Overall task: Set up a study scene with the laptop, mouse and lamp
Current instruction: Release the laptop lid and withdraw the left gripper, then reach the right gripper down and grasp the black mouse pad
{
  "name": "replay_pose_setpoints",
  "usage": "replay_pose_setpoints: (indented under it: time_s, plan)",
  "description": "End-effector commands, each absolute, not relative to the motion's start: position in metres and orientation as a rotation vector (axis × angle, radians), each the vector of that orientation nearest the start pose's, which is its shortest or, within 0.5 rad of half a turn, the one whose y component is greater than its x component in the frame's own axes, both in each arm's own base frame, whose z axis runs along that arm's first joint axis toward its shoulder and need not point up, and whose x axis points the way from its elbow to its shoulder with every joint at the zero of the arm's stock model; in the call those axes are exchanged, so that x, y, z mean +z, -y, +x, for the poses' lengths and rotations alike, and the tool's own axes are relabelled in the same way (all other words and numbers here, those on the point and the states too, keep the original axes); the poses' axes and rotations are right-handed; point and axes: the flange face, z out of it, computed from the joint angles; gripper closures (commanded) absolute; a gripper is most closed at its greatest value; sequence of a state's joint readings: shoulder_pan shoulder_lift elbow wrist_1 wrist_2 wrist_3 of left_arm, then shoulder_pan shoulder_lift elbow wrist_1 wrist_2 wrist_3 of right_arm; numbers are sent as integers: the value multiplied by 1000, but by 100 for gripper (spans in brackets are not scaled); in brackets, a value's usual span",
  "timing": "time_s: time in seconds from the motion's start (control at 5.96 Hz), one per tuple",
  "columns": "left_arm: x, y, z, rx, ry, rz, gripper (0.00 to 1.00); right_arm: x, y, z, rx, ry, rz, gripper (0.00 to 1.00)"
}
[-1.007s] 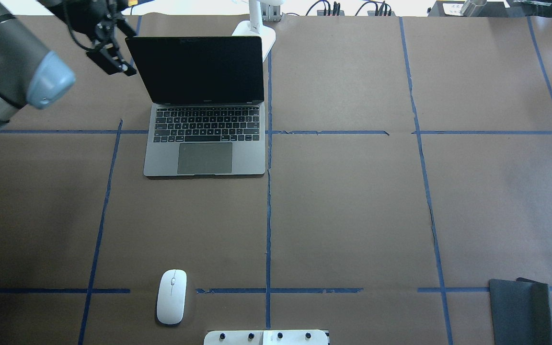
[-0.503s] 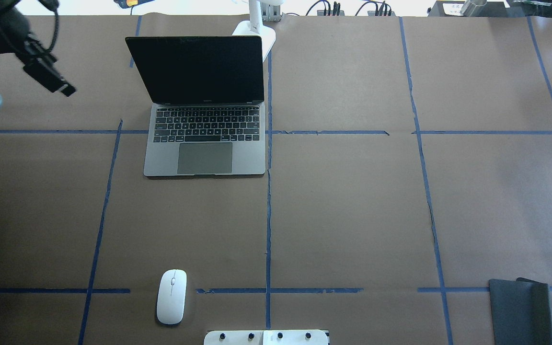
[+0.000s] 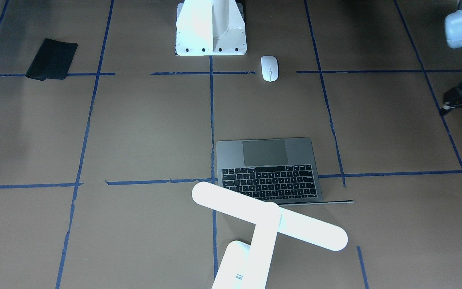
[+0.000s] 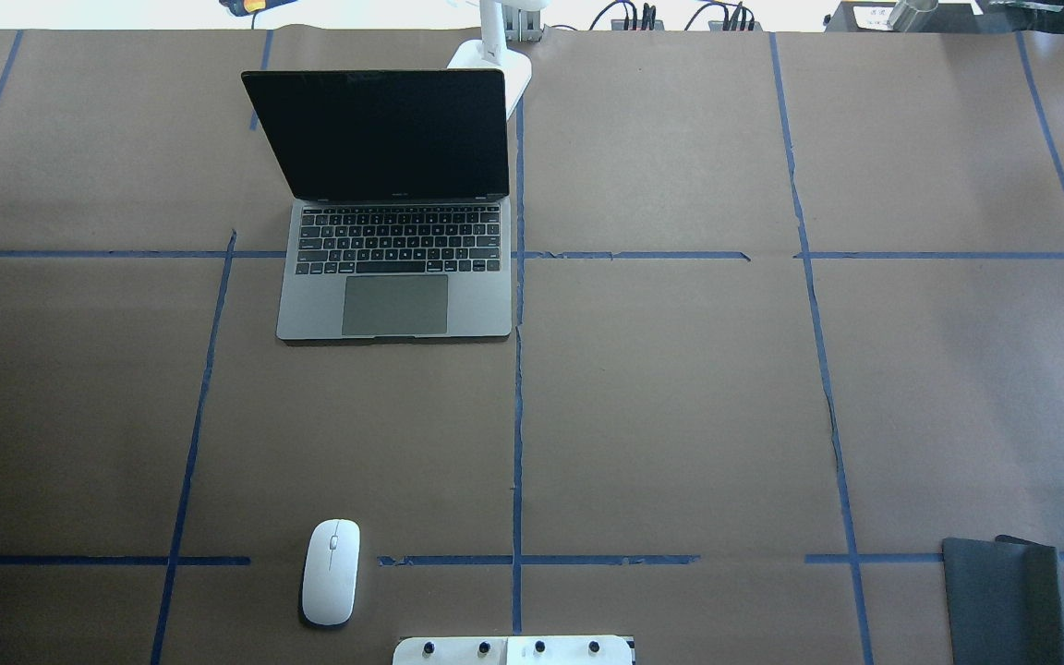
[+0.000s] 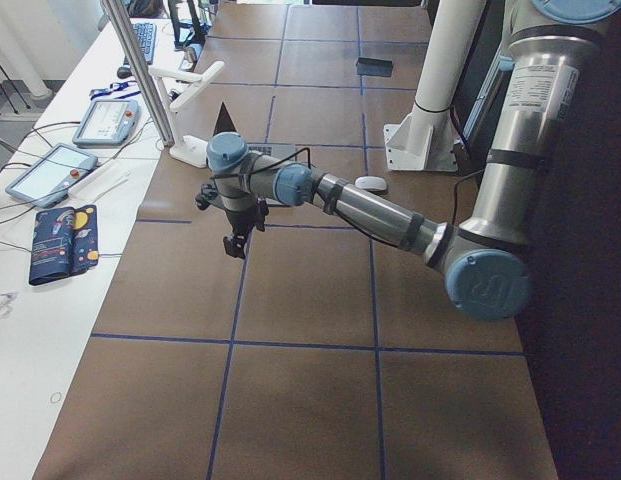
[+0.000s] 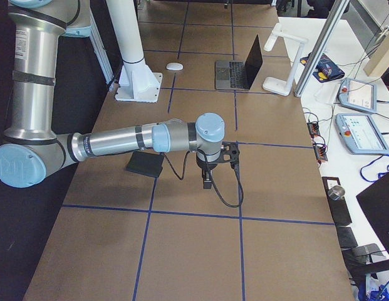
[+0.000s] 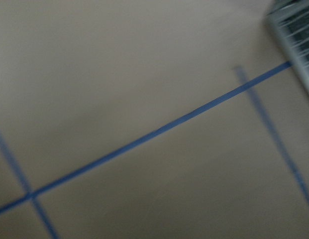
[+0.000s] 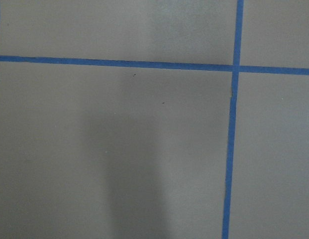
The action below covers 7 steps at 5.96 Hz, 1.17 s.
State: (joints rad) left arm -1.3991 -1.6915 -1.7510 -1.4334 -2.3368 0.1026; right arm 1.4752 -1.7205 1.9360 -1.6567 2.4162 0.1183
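The edge-cropped left gripper is wide open; the side-viewed right gripper hides its spread; cannot tell.

laptop left-centre | lamp behind laptop | mouse before laptop | mouse pad far right

No wording can be read anywhere on the desk. The lamp carries a small label on its white base, the print too small to make out. The laptop shows a tiny mark below its dark screen and pale legends on its black keys, all illegible.
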Motion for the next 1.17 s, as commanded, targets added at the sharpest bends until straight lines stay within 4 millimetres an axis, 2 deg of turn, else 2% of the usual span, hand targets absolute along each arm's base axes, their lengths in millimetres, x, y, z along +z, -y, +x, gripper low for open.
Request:
replay_pose_setpoints:
  time_s: [0.0,0.17,0.34,0.67,0.84,1.01]
  plan:
    - [614,509,-63,229,-775,85,0,517,420,-8,42,883,-13,0]
    - [614,507,-65,214,-804,84,0,501,389,-30,82,888,-51,0]
    - [606,511,-62,203,-837,95,0,510,358,-53,109,925,-10,0]
    - [599,513,-62,173,-843,91,0,526,292,-117,169,930,-17,0]
    - [599,513,-62,173,-843,91,0,556,260,-144,183,902,-4,0]
    - [596,514,-62,174,-842,97,0,604,228,-169,189,903,11,0]
